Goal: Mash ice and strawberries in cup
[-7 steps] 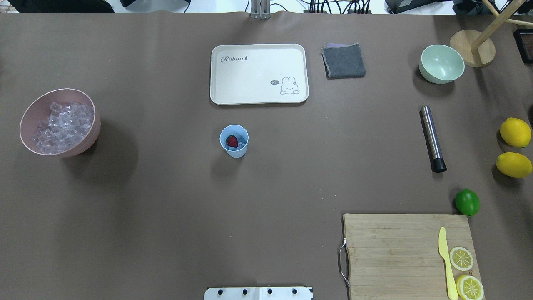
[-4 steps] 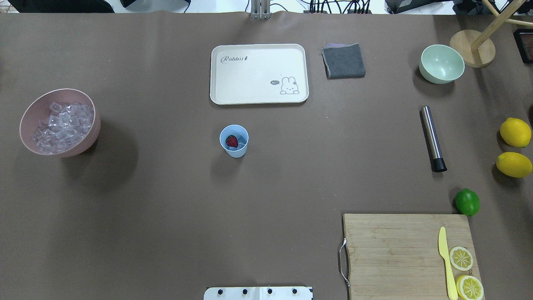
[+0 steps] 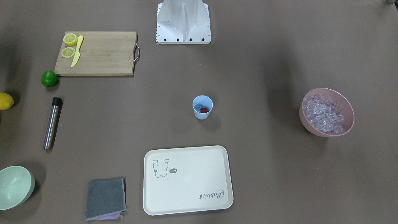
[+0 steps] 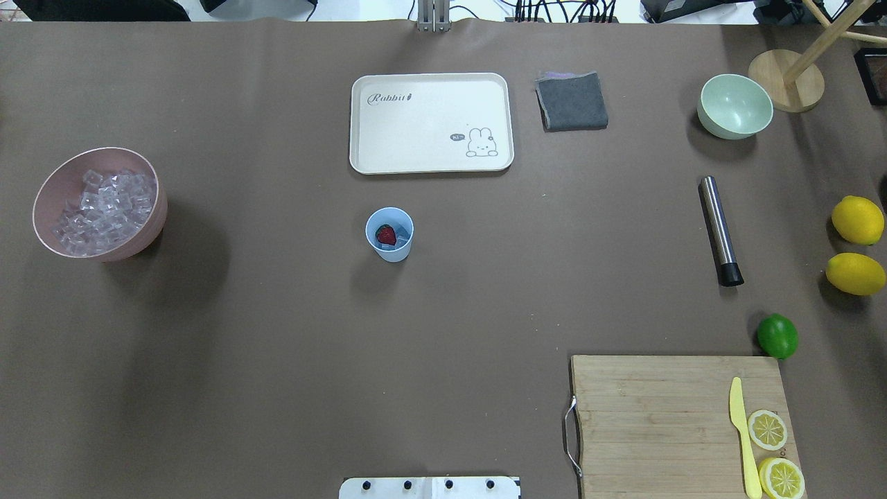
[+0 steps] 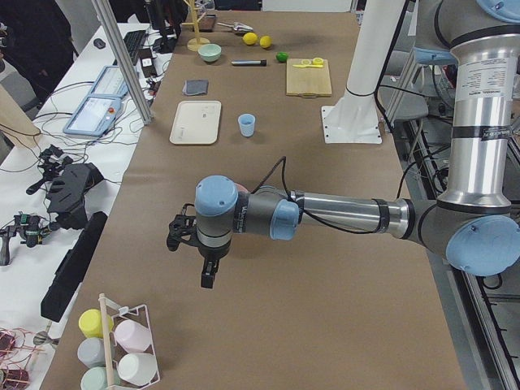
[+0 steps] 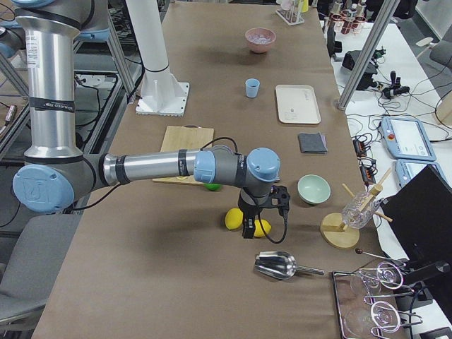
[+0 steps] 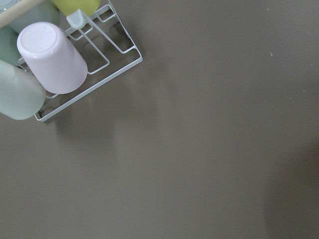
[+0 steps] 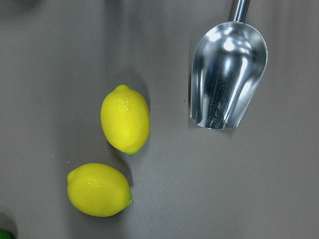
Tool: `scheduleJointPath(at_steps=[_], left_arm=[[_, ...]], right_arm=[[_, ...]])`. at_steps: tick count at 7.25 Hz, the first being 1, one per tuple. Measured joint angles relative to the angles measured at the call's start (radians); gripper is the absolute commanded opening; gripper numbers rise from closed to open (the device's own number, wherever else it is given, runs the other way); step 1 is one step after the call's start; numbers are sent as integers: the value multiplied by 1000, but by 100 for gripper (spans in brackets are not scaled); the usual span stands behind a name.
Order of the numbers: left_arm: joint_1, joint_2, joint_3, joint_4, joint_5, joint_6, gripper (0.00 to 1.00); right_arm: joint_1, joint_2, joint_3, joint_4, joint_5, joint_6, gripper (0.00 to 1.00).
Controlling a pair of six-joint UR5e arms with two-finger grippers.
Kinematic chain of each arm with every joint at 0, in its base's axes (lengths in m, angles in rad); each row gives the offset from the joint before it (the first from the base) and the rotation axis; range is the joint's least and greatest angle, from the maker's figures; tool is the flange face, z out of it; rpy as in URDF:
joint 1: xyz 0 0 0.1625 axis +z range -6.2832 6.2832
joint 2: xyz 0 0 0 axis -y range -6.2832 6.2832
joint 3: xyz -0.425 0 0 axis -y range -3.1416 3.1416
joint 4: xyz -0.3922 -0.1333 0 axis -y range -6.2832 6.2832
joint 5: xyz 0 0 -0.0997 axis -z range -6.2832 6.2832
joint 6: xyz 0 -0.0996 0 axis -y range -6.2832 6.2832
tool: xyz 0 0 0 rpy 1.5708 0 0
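Cup (image 4: 392,254) sits centre frame, strawberry (image 4: 386,235) and ice (image 3: 197,107) inside; left gripper (image 5: 208,279) and right gripper (image 6: 247,231) hover aside, opening unreadable.

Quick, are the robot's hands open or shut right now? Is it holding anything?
Left gripper: empty, but open or shut cannot be told; it shows only in the left side view.
Right gripper: empty, but open or shut cannot be told; it shows only in the right side view.

A robotics lab, not a kitchen: a long table (image 5: 284,309) covered in brown paper, a white arm mount (image 3: 183,21) bolted on, aluminium posts (image 5: 123,65), tangled cables (image 4: 547,10), and apparently a teach pendant (image 5: 96,101) alongside.
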State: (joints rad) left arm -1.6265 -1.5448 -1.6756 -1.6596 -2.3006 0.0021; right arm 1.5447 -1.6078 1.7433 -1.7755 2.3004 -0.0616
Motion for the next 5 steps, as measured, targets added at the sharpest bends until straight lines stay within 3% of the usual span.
scheduleJointPath(at_steps=[5], left_arm=[[-7, 2, 7, 0, -5, 0, 97]], right_arm=[[0, -5, 0, 1, 16, 0, 100]])
